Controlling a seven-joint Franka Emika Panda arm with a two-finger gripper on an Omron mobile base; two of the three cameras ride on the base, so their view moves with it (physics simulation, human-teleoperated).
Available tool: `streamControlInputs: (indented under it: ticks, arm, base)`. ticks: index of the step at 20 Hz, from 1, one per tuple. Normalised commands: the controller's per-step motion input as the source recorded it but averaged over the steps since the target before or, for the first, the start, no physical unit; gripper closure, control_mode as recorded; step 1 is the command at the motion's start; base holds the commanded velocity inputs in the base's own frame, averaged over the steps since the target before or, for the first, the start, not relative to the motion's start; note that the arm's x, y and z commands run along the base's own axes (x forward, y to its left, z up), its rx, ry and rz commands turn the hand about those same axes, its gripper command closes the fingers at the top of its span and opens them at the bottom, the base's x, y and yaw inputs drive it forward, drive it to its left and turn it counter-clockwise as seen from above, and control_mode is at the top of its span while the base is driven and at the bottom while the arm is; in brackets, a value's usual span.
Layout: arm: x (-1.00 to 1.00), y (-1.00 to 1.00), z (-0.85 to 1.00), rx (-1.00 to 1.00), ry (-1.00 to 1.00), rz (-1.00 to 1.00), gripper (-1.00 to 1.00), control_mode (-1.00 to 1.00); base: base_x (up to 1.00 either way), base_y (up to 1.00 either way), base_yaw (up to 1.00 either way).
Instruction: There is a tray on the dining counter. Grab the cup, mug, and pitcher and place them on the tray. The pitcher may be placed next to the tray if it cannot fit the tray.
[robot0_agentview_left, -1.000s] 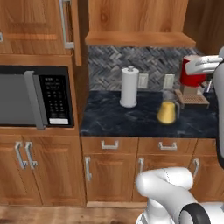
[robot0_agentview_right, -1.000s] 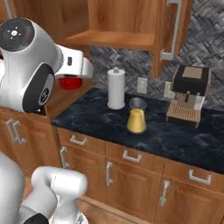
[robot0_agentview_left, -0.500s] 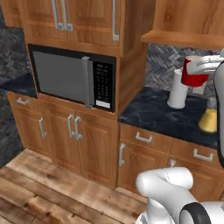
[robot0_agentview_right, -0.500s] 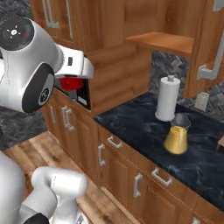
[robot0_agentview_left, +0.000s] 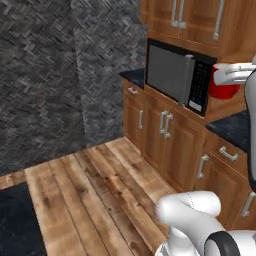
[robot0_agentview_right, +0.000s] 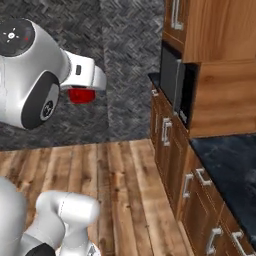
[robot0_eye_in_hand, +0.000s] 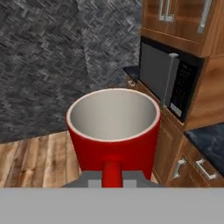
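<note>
The red mug (robot0_eye_in_hand: 113, 131) hangs upright in my gripper (robot0_eye_in_hand: 112, 178), which is shut on its side handle; the mug's pale inside holds nothing. From the left base view the mug (robot0_agentview_left: 223, 88) shows at the right edge, under the white hand, in front of the microwave. In the right base view the mug (robot0_agentview_right: 81, 95) hangs below the hand, high over the wooden floor. A corner of the dining counter shows at the bottom left of the left base view; the tray, the cup and the pitcher are out of view.
A built-in microwave (robot0_agentview_left: 175, 77) sits in wooden cabinets with drawers and doors below. A black stone counter (robot0_agentview_right: 227, 160) runs to its right. A dark grey herringbone wall (robot0_agentview_left: 50, 75) stands behind an open wooden floor (robot0_agentview_left: 90, 190).
The whole picture has swung left as the base turned: the counter with the paper-towel roll and the pitcher has slid out at the right. The mug stays in the shut gripper.
</note>
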Motion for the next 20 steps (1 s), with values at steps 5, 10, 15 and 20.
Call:
streamControlInputs:
  ticks: [5,10,15,20]
  arm:
    - [0.00,0.00,0.00,0.00,0.00,0.00,1.00,1.00]
    - [0.00,0.00,0.00,0.00,0.00,0.00,1.00,1.00]
    - [0.00,0.00,0.00,0.00,0.00,0.00,1.00,1.00]
    - [0.00,0.00,0.00,0.00,0.00,0.00,1.00,1.00]
  base:
    - [-0.74,0.05,1.00]
    - [0.06,0.00,0.66]
    - [0.95,-0.26,0.14]
    - [1.00,-0.53,0.00]
